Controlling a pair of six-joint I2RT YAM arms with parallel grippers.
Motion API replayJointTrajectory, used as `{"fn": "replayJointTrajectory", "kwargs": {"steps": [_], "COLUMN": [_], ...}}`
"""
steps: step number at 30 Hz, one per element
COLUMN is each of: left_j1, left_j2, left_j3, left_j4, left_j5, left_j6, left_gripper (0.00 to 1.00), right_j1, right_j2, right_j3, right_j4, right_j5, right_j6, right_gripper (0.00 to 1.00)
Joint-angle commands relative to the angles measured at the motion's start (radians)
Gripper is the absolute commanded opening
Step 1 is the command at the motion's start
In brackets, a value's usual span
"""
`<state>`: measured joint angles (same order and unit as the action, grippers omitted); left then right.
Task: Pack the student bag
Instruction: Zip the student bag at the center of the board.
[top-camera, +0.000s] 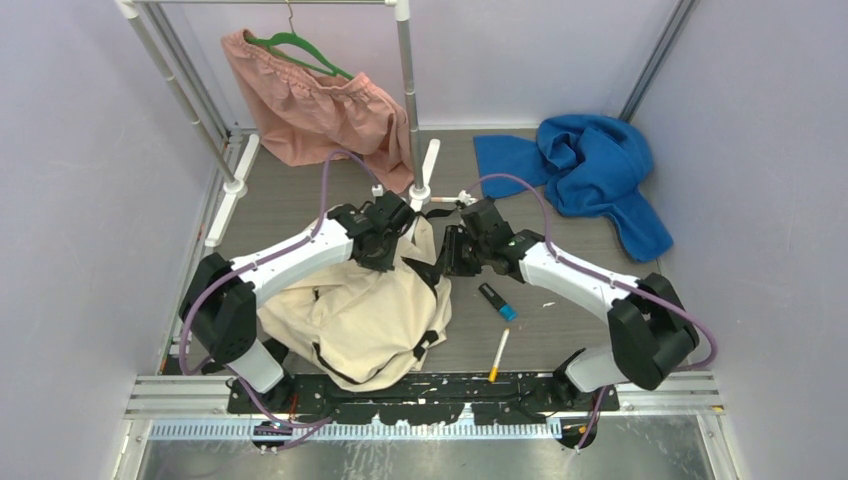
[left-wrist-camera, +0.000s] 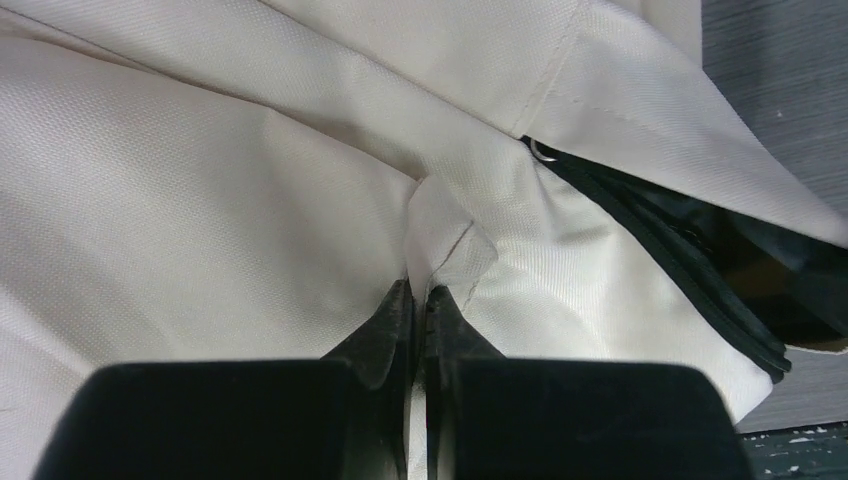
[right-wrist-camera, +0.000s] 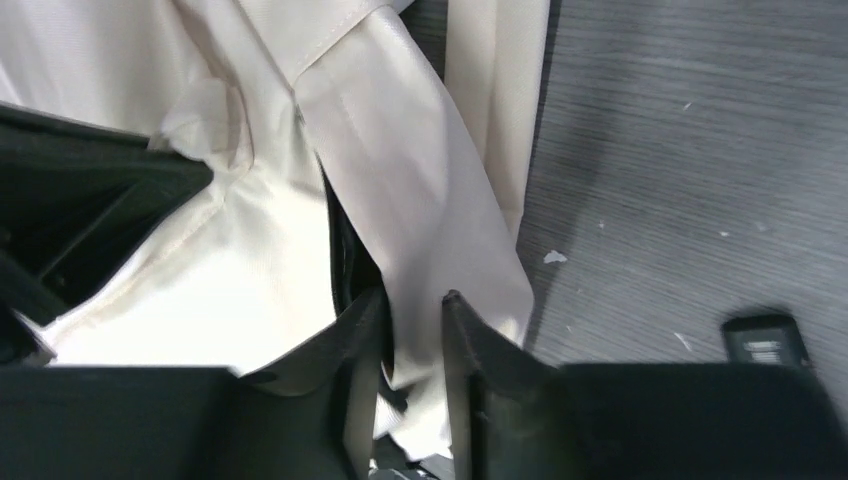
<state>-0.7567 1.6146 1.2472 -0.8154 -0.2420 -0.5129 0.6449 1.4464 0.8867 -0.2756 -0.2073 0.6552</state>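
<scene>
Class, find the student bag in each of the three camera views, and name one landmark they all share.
Top external: the student bag lies crumpled at lower centre, between the arms.
Left wrist: it fills nearly the whole frame.
Right wrist: it covers the left half.
Shared landmark: the dark grey table beside it.

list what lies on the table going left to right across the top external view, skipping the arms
student bag → black and blue marker → blue fleece cloth; left out: the pink garment, which hangs behind the bag, and the yellow pen, which lies in front of the marker
</scene>
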Motion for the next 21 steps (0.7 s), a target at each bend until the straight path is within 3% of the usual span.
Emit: {"fn": "replayJointTrajectory", "kwargs": {"steps": [1, 4, 12, 17, 21], "left_j1": [0.02, 0.032, 0.071, 0.1, 0.104], "left_j2": [-0.037, -0.059, -0.116, -0.149, -0.148], "left_j3": [0.027, 0.006, -0.048, -0.069, -0.072], "left_j4": [-0.057, -0.033, 0.01, 0.028, 0.028], "left_j5": [-0.095, -0.032, 0.087, 0.152, 0.17], "left_j6": [0.036, 0.042, 0.028, 0.028, 0.031], "left_gripper": [0.0, 0.0, 0.0, 0.0, 0.0], "right_j1": [0.018, 0.059, 0.113, 0.111, 0.111], "right_j2": [-0.12, -0.183, -0.016, 0.088, 0.147], "right_j3": [0.044, 0.046, 0.099, 0.1, 0.099], "right_j4": [-0.054, -0.003, 0.102, 0.169, 0.164], "right_j5": [0.078, 0.121, 0.097, 0.108, 0.176], "right_j6": [0.004, 0.033, 0.135, 0.197, 0.239], "right_gripper": [0.44, 0.46, 0.17, 0.1, 0.11]}}
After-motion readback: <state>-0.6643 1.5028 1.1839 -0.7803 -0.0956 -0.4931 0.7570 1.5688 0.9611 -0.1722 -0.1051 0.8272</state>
